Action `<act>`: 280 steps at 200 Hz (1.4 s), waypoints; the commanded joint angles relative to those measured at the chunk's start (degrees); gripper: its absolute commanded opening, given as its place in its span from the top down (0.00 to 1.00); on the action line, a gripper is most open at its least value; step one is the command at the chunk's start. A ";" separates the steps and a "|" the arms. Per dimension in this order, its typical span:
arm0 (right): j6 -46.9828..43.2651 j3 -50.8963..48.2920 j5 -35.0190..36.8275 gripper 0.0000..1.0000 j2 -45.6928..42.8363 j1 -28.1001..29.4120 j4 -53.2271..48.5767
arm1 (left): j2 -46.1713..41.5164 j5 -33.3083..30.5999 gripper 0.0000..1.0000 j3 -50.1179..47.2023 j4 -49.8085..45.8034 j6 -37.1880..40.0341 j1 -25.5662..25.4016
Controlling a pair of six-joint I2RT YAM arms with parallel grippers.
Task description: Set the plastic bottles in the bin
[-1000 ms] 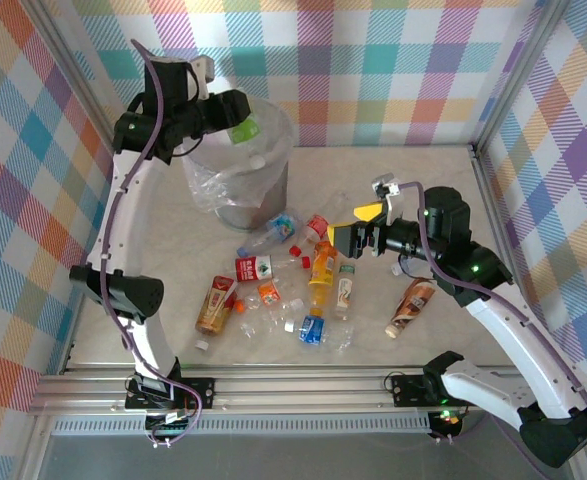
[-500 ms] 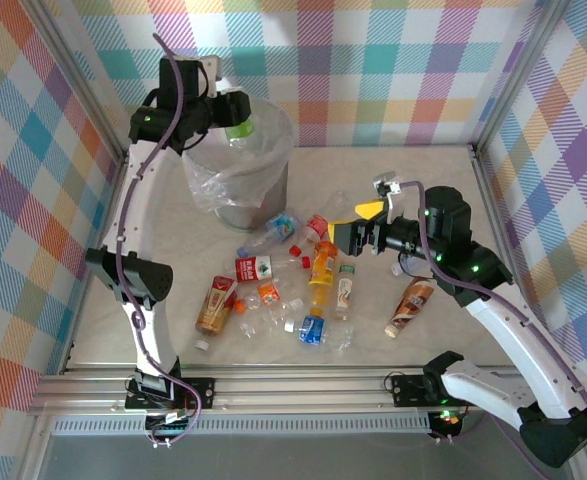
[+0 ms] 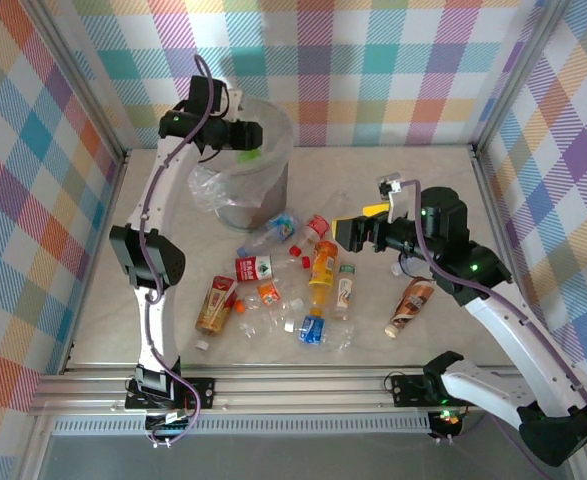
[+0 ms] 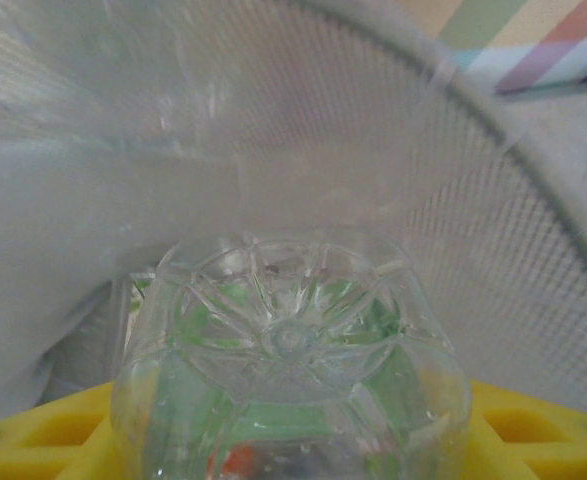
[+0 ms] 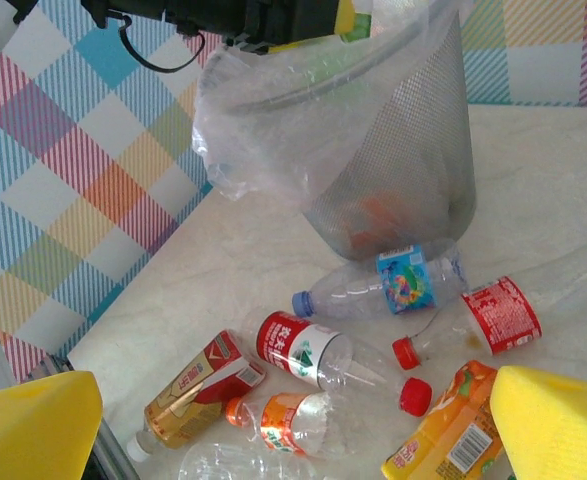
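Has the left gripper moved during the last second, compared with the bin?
Yes. In the top view, the left gripper, shut on a clear bottle, has shifted rightward, further over the bin's opening.

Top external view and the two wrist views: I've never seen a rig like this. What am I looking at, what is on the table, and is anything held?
Two robot arms are bolted at the near edge of the table. The top view looks down from above and behind them, and each wrist view rides on one arm. The left end effector is at the mouth of the bin, closed on a clear bottle with a green label, seen base-first in the left wrist view. The right end effector is open and empty above the loose bottles scattered on the table.
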 commanded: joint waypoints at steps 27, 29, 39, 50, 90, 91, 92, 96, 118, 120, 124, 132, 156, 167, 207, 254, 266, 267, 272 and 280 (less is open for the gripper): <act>1.68 0.39 0.85 0.02 1.06 0.40 -2.31 | 2.58 3.10 0.40 -0.71 -2.99 2.92 -0.80; 1.62 0.36 0.90 0.02 1.07 0.39 -2.43 | 2.79 3.13 0.40 -0.71 -3.09 3.00 -0.84; 1.89 0.04 1.23 0.04 1.16 0.39 -2.79 | 3.35 3.05 0.40 -0.78 -3.57 3.02 -1.18; 1.98 -0.58 1.48 0.05 1.07 0.39 -3.03 | 3.58 2.87 0.39 -1.40 -3.59 3.04 -1.58; 2.62 -2.57 3.67 0.06 0.68 0.39 -5.32 | 3.40 3.09 0.33 -3.72 -3.31 2.73 -2.34; 2.64 -2.60 3.76 0.06 0.70 0.39 -5.38 | 3.41 3.10 0.33 -3.75 -3.32 2.74 -2.34; 2.65 -2.67 3.85 0.06 0.67 0.39 -5.49 | 3.36 3.11 0.33 -3.81 -3.32 2.71 -2.39; 2.80 -2.92 4.24 0.06 0.57 0.40 -5.73 | 3.33 3.12 0.32 -3.99 -3.26 2.67 -2.43; 3.64 -4.51 5.28 0.06 -0.06 0.39 -6.96 | 2.87 2.94 0.27 -4.66 -3.37 2.32 -2.43; 3.73 -4.67 5.44 0.06 -0.15 0.39 -7.09 | 2.82 2.74 0.27 -4.66 -3.40 2.32 -2.43; 3.89 -5.02 5.63 0.06 -0.29 0.40 -7.18 | 2.73 2.53 0.26 -4.66 -3.41 2.21 -2.43; 4.21 -5.72 5.93 0.06 -0.74 0.46 -7.49 | 2.40 2.20 0.24 -4.65 -3.50 2.12 -2.43; 4.89 -7.44 7.23 0.06 -1.86 0.40 -8.47 | 0.68 0.60 0.20 -4.71 -3.46 1.06 -2.34; 5.36 -8.15 8.07 0.06 -2.24 0.39 -9.15 | -0.47 -0.42 0.15 -4.68 -3.33 0.54 -2.35; 9.38 -9.15 15.60 0.06 -3.26 0.32 -15.56 | -7.17 -2.40 0.00 -6.93 -1.21 -1.73 -1.99; 20.07 -10.73 28.47 0.11 -4.23 0.22 -27.53 | -17.55 0.33 0.00 -13.85 4.16 -2.79 -1.99; 22.76 -11.31 30.96 0.12 -4.53 0.13 -30.14 | -20.71 1.70 0.00 -16.75 5.40 -2.13 -2.08; 22.99 -11.37 31.11 0.12 -4.59 0.09 -30.40 | -21.04 1.79 0.00 -16.99 5.52 -2.06 -2.08; 23.91 -11.57 31.70 0.12 -4.63 -0.02 -31.37 | -22.37 2.58 0.00 -18.40 6.14 -1.82 -2.08; 25.67 -12.00 32.39 0.13 -4.52 -0.30 -32.91 | -24.50 5.51 0.00 -20.40 6.71 -1.06 -2.08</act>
